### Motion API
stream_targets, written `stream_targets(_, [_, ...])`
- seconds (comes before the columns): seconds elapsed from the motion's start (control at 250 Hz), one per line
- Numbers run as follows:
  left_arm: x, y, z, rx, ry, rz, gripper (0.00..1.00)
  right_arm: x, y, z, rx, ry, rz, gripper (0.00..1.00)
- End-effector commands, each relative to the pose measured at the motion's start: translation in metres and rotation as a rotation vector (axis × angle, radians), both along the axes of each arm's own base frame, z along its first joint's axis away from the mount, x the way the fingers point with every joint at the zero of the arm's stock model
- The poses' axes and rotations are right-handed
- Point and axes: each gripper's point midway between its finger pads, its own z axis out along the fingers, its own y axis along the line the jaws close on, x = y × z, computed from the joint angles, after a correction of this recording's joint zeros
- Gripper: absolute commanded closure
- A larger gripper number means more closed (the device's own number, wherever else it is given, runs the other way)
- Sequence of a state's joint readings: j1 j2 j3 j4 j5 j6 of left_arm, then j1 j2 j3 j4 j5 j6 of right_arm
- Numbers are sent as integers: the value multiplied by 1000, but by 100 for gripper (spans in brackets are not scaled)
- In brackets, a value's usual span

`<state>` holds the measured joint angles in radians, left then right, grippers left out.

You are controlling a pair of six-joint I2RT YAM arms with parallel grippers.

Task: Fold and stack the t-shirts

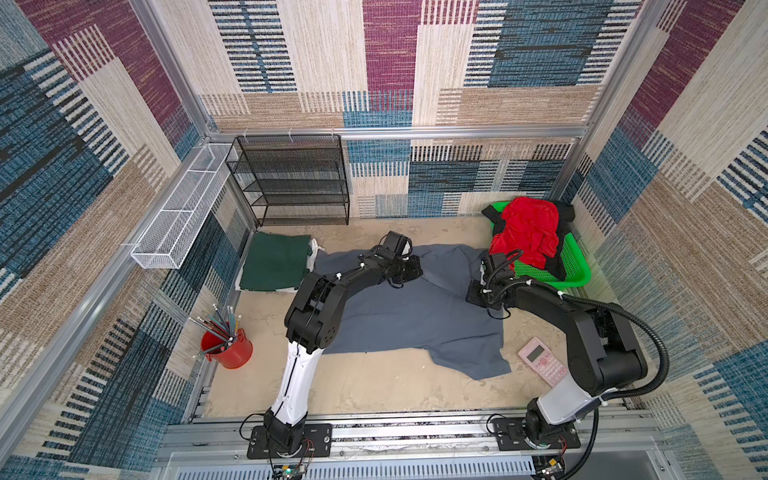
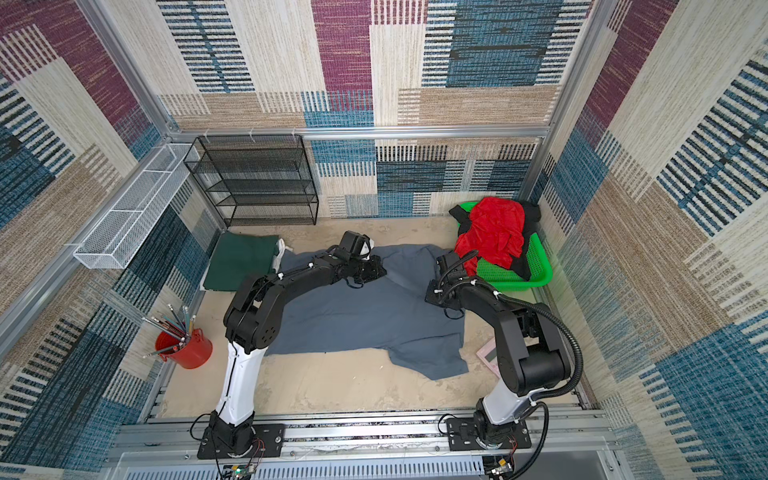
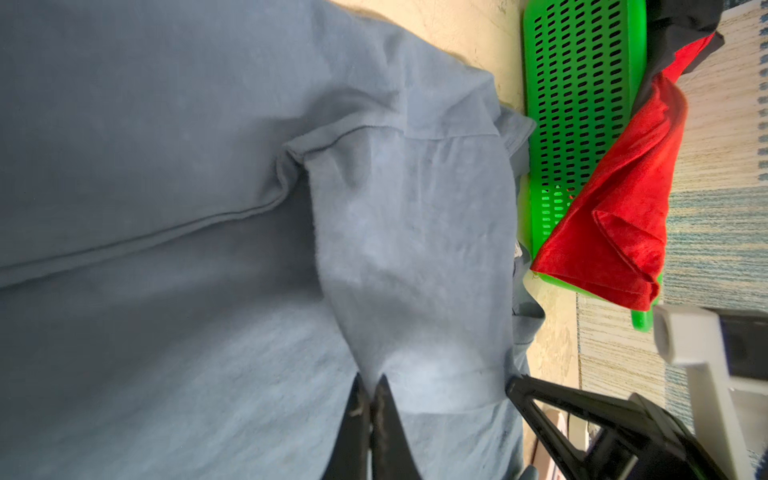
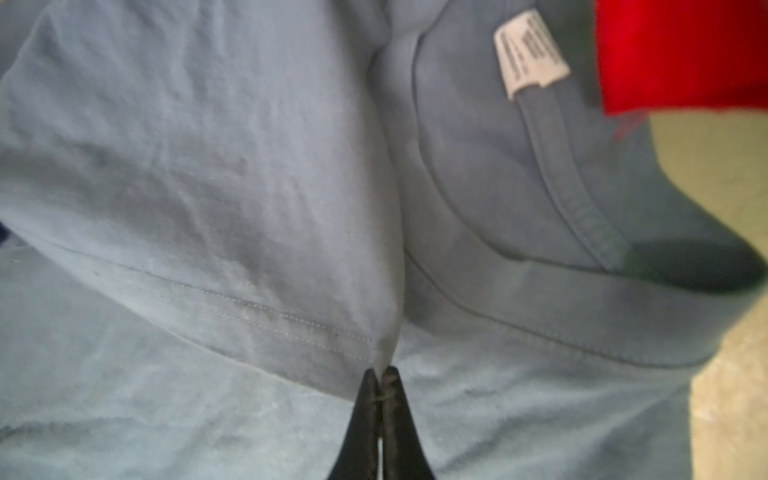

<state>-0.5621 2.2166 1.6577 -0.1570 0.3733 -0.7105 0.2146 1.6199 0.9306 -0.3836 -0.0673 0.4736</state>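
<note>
I'm looking down on a sandy beige desk boxed in by walls of patchwork carpet in blue, maroon and cream, with aluminium rails running along them. The slate grey t-shirt is lying spread across the desk's middle, rumpled along its far side. My left gripper is pinching a raised fold of it, jaws pressed together on the cloth. My right gripper is clamping a stitched hem of the same shirt, jaws all but meeting.

The dark green t-shirt is sitting folded at the far left corner, with the white t-shirt peeking out beneath. The red t-shirt and black t-shirt are heaping in a green mesh basket at the far right corner.

A black mesh shelf is standing at the back edge, and a white wire basket is hanging on the left wall. A red cup of pencils is sitting by the left edge, and a pink calculator near the right.
</note>
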Motion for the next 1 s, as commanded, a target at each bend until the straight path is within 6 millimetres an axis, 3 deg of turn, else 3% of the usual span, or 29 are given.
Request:
stream_targets(0.0, [0, 1, -2, 7, -8, -14, 100, -6, -7, -1, -18, 4, -44, 100])
stream_targets(0.232, [-1, 2, 0, 12, -16, -21, 100, -3, -6, -5, -20, 14, -43, 97])
stream_targets(0.288, [-2, 3, 3, 16, -23, -24, 100, -2, -1, -6, 7, 17, -22, 88])
stream_targets(0.36, [-3, 6, 7, 28, -35, -22, 100, -2, 5, -6, 31, 19, -2, 65])
stream_targets(0.452, [-6, 13, 17, 54, -59, -24, 66, 3, 3, 2, 17, -6, -7, 37])
stream_targets(0.496, [-9, 18, 24, 71, -85, -27, 56, 8, 1, 10, 21, -28, -12, 26])
stream_targets(0.556, [-11, 30, 32, 117, -124, -10, 43, 16, 0, 22, 44, -62, -16, 18])
stream_targets(0.652, [-11, 65, 40, 197, -164, 58, 33, 31, -6, 39, 54, -111, -33, 12])
stream_targets(0.876, [-4, 184, 25, 286, -116, 289, 35, 76, -36, 51, 36, -168, -86, 14])
stream_targets(0.996, [-4, 233, 11, 393, -91, 366, 40, 97, -45, 46, -9, -170, -101, 18])
